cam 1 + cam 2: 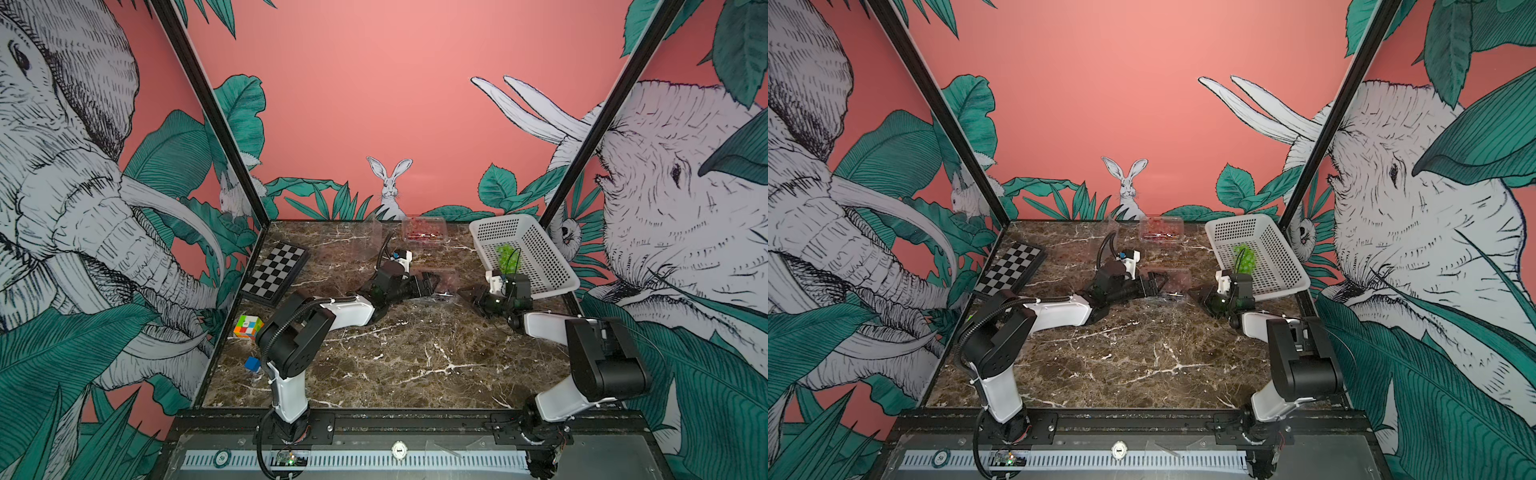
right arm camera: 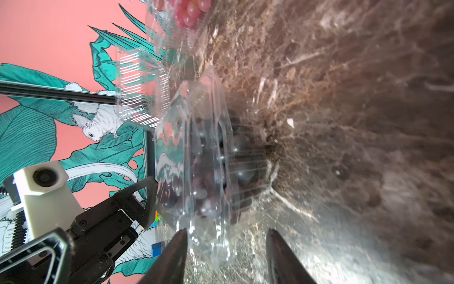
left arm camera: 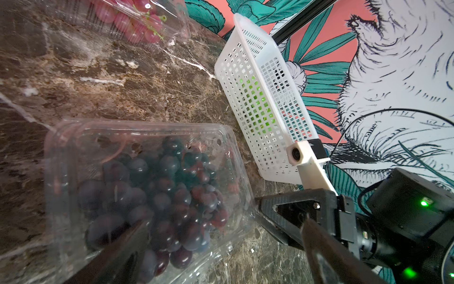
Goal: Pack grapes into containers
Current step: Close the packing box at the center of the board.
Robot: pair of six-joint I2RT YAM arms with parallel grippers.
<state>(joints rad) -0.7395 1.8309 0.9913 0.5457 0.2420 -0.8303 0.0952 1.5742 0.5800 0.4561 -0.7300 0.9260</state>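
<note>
Left end effector (image 1: 432, 284): jaws spread wide, centre of frame in both top views, at the left end of the dark-grape container (image 3: 61, 172).
Right end effector (image 2: 227, 231): jaws apart, the same container's other end between them; contact unclear.
Dark grapes (image 3: 157, 196): inside that container, mid-worktop (image 1: 395, 353).
Red grapes (image 3: 127, 22): in a second container (image 3: 172, 32), upper centre of a top view.
Green grapes (image 1: 509, 257): in the white basket (image 1: 540, 249), right of centre.

Marble table (image 1: 415, 357) bears containers (image 1: 424, 230), white basket (image 1: 544, 266), chessboard (image 1: 276, 270), puzzle cube (image 1: 248, 327), blue block (image 1: 252, 364).
</note>
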